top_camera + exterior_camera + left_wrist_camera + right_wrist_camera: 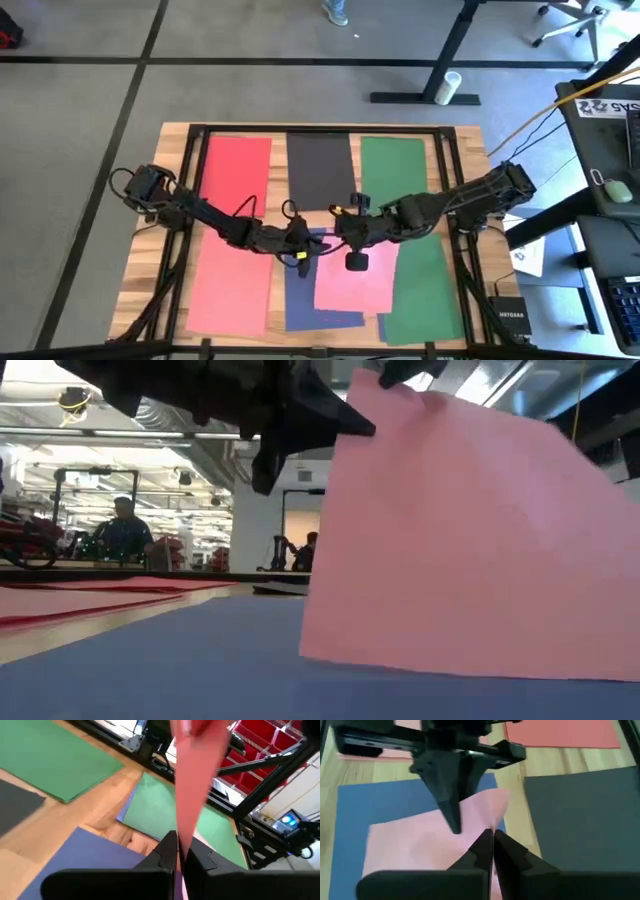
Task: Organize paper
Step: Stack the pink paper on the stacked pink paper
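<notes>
A pink sheet of paper lies in the middle of the table, with its far left corner raised. In the low view the pink sheet slants up, its lower edge resting on a blue sheet. My left gripper and my right gripper meet at that raised corner, and both are shut on the pink sheet. The blue sheet lies flat under and to the left of it. My left gripper pinches the pink sheet's raised edge between its two fingers, coming from the table's left; one layer shows, seen edge-on. My right gripper pinches the same sheet near its far left corner, coming from the table's right and slanting down. The sheet's held corner is lifted while its near edge stays on the blue sheet.
Flat on the table lie a red sheet, a black sheet and a green sheet along the far side. A second red sheet and a second green sheet lie along the near side. Black rails frame the wooden top.
</notes>
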`<move>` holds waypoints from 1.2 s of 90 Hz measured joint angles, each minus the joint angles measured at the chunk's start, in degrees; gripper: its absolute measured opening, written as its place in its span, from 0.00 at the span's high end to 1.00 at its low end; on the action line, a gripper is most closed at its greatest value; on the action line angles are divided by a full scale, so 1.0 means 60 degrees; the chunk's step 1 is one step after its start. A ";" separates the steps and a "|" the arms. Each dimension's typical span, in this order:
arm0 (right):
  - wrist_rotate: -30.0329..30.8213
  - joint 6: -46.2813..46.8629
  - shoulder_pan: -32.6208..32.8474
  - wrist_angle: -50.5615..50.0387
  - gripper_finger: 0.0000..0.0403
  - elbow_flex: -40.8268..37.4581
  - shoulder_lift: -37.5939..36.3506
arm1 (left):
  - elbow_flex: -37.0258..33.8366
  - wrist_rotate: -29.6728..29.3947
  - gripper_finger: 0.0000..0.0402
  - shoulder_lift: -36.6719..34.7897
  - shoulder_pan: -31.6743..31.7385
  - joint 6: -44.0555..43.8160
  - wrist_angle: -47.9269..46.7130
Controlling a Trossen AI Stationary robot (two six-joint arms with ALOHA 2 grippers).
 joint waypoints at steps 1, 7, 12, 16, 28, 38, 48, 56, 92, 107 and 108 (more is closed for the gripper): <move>-0.0004 0.0001 0.0000 -0.0006 1.00 -0.0007 0.0002 | 0.0000 -0.0071 1.00 0.0000 0.0000 0.0013 -0.0006; -0.0022 0.0000 0.0000 -0.0004 1.00 -0.0018 0.0011 | 0.0000 -0.0508 1.00 0.0000 -0.0037 0.0307 -0.0027; -0.0022 0.0004 0.0000 0.0035 1.00 -0.0018 0.0011 | 0.0000 -0.0847 1.00 0.0004 -0.0084 0.0527 -0.0042; -0.0022 0.0004 0.0000 0.0047 1.00 -0.0018 0.0011 | 0.0000 -0.0931 1.00 0.0001 -0.0085 0.0652 -0.0064; -0.0029 0.0004 0.0000 -0.0087 1.00 -0.0022 -0.0016 | 0.0000 -0.0963 1.00 -0.0001 -0.0146 0.0740 -0.0255; -0.0053 0.0002 0.0018 -0.0096 1.00 -0.0026 -0.0093 | 0.0000 -0.0999 1.00 -0.0018 -0.0248 0.0932 -0.0301; -0.0127 -0.0057 0.0134 -0.0093 1.00 0.0045 -0.0164 | 0.0000 -0.1057 1.00 -0.0069 -0.0405 0.1032 -0.0408; -0.0004 -0.0085 0.0286 -0.0095 1.00 0.0228 -0.0164 | 0.0000 -0.1093 1.00 -0.0066 -0.0546 0.1016 -0.0715; -0.0022 -0.0547 0.0685 -0.0511 0.74 0.0824 -0.0182 | 0.0000 -0.1534 1.00 -0.0066 -0.0783 0.0984 -0.0962; 0.0468 0.0389 0.0505 -0.2292 0.68 0.0823 -0.0182 | 0.0000 -0.1573 1.00 -0.0066 -0.0783 0.1095 -0.0949; 0.0483 0.0439 0.0481 -0.2373 0.68 0.0823 -0.0182 | 0.0000 -0.1573 1.00 -0.0066 -0.0783 0.1111 -0.0949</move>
